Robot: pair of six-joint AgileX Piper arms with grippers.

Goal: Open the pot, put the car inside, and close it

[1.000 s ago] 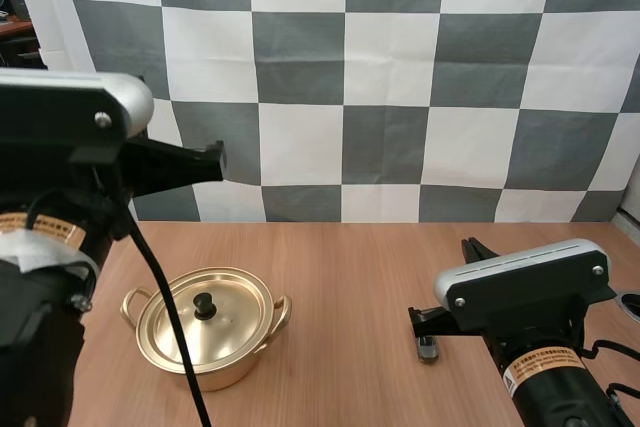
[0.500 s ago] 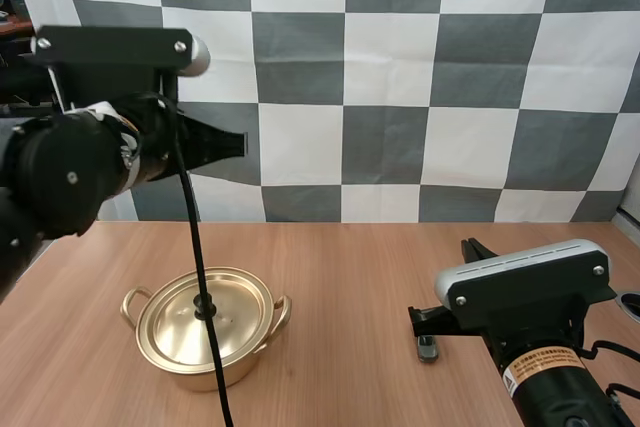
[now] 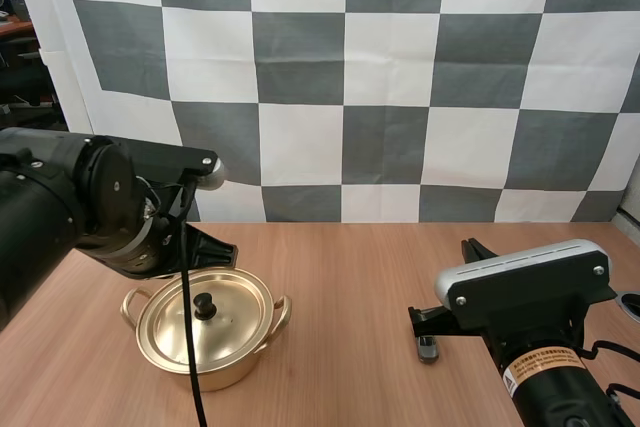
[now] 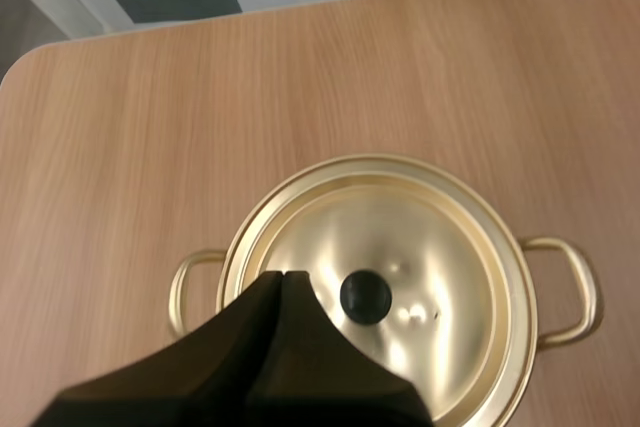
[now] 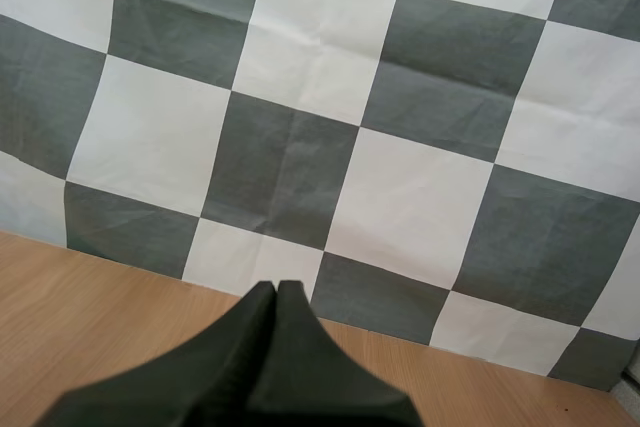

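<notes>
The gold pot (image 3: 245, 359) is sitting on the table (image 3: 350, 277) at the left arm's side. Its lid (image 4: 430, 237) is on, so nothing is being opened yet.

The left gripper (image 4: 283, 279) is being held just above the lid, pointing down at it. Its two fingers are being pressed together into one dark wedge, with nothing between them. The little black knob (image 4: 366, 296) in the middle of the lid is lying just beside the tips, not right under them. In the high view the left gripper (image 3: 228, 250) is being held over the far edge of the pot, and the knob (image 3: 204, 303) is lying on the near side of it.

As a guess, the fingers are going to be opened first, then slid over the knob and lowered around it. The knob is round, so no turning is being called for.

The right gripper (image 5: 277, 292) is being pointed away across the table, fingers together, well apart from the pot. A small grey thing (image 3: 428, 349) is lying by the right arm. It may be the car, but it is too small to tell.
</notes>
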